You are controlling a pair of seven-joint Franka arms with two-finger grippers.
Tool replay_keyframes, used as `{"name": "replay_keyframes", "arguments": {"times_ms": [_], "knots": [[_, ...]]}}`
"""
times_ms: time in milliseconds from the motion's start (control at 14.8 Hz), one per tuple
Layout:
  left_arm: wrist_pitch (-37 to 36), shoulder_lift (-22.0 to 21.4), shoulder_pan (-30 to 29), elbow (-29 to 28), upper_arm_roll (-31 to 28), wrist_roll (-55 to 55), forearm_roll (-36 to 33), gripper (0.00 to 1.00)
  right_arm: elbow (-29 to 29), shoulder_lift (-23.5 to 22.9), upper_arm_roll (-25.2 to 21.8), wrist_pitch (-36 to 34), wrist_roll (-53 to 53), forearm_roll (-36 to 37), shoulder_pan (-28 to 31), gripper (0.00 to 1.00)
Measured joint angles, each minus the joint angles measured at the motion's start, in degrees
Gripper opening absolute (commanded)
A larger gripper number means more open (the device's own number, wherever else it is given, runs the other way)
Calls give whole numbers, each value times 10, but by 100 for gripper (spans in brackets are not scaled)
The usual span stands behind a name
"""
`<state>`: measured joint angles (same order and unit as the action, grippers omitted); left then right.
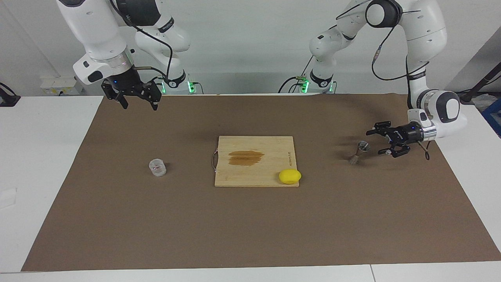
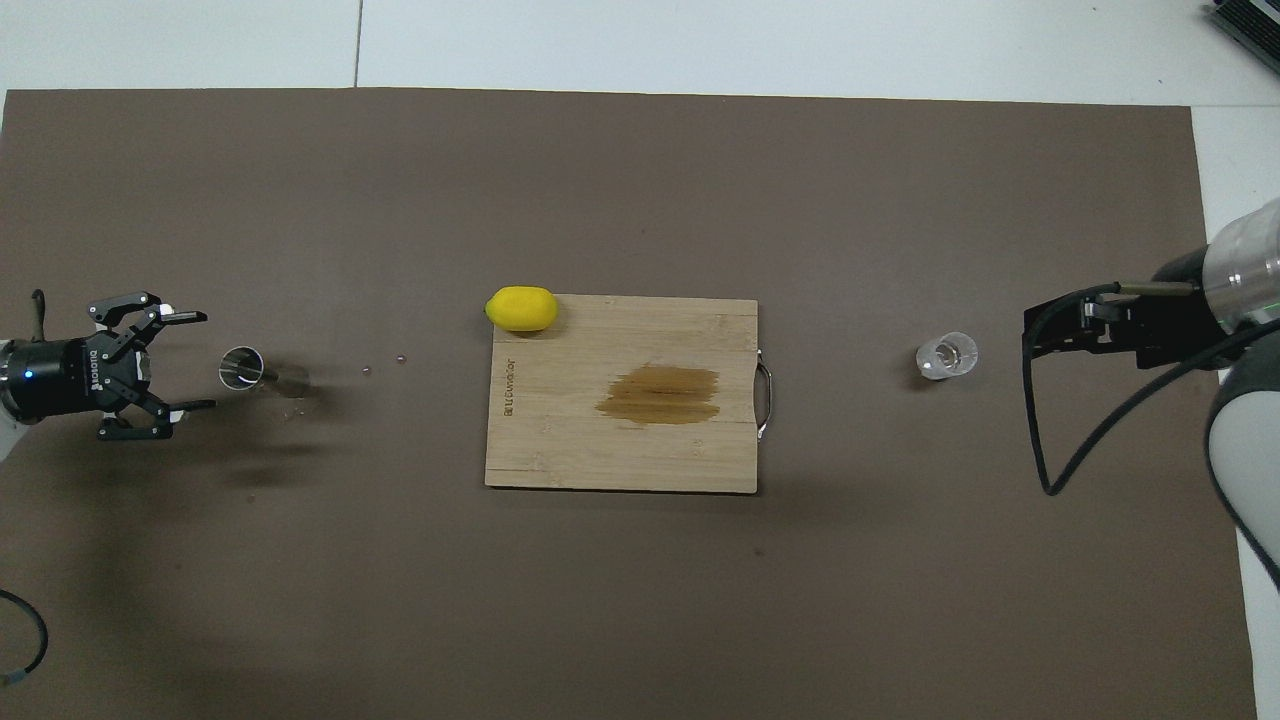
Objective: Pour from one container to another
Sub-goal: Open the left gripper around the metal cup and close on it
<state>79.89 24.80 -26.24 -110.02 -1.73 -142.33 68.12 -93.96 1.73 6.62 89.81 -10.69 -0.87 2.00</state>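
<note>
The clear cup stands upright on the brown mat toward the right arm's end of the table. The steel jigger stands upright toward the left arm's end. My left gripper is open and lies level, low over the mat. Its fingertips point at the jigger from the left arm's end, a short gap away from it. My right gripper is open and empty. It waits in the air over the right arm's end of the mat, well apart from the cup.
A wooden cutting board with a brown stain lies in the middle of the mat. A yellow lemon sits at the board's corner. Two tiny drops lie between the jigger and the board.
</note>
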Motion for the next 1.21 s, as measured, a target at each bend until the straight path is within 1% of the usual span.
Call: {"name": "replay_keyframes", "arguments": {"times_ms": [404, 876, 1213], "knots": [[24, 15, 0, -15, -1, -2, -3, 100, 0, 0, 0, 0, 0, 0, 0, 100], [29, 16, 1, -45, 1, -4, 8, 100, 0, 0, 0, 0, 0, 0, 0, 100], [30, 16, 4, -49, 3, -4, 18, 100, 0, 0, 0, 0, 0, 0, 0, 100]]}}
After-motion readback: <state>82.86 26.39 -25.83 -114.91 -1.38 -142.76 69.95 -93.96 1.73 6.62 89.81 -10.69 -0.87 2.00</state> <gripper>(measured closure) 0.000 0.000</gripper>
